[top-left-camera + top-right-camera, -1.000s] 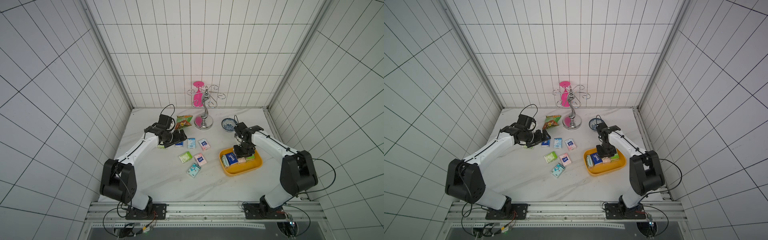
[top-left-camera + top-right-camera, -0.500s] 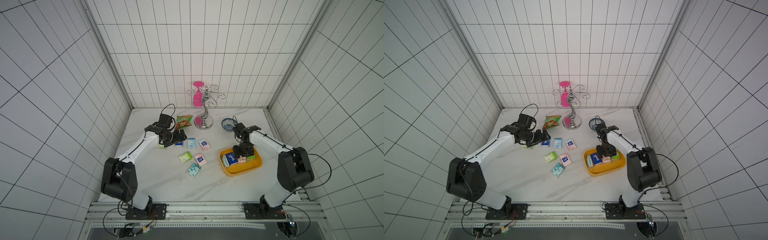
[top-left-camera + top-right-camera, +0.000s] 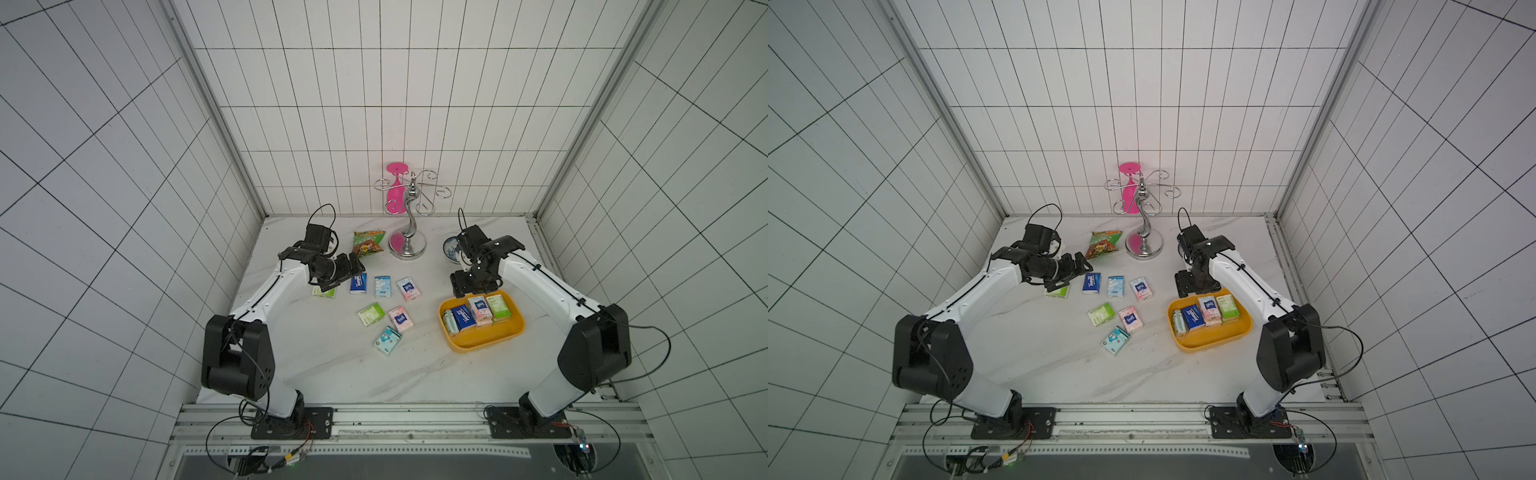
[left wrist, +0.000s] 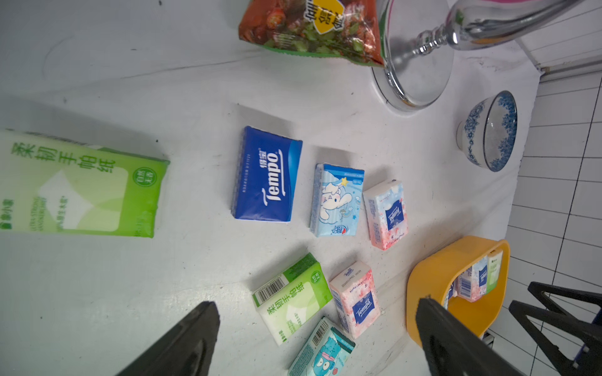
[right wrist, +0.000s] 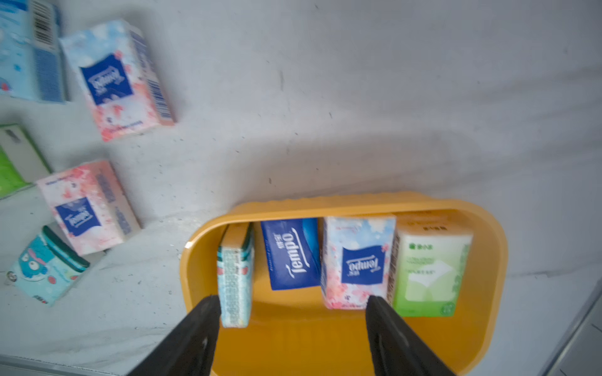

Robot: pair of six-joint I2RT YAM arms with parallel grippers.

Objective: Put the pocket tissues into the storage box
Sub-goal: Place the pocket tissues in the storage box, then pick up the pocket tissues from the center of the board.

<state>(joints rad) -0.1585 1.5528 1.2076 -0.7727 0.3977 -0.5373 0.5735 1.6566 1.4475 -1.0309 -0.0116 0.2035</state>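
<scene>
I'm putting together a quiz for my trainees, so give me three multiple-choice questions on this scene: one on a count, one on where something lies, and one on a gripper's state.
1. How many pocket tissues are in the storage box?
A) two
B) four
C) seven

2. Where does the snack bag lie?
A) in the storage box
B) beside the base of the metal stand
C) on top of a tissue pack

3. How is the right gripper?
A) open and empty
B) shut on a tissue pack
C) shut on the box rim

Answers:
1 B: a teal, a dark blue, a pink and a green one sit side by side in the box.
2 B: the bag lies right next to the stand's round base.
3 A: its jaws stand apart over the box with nothing between them.
</scene>
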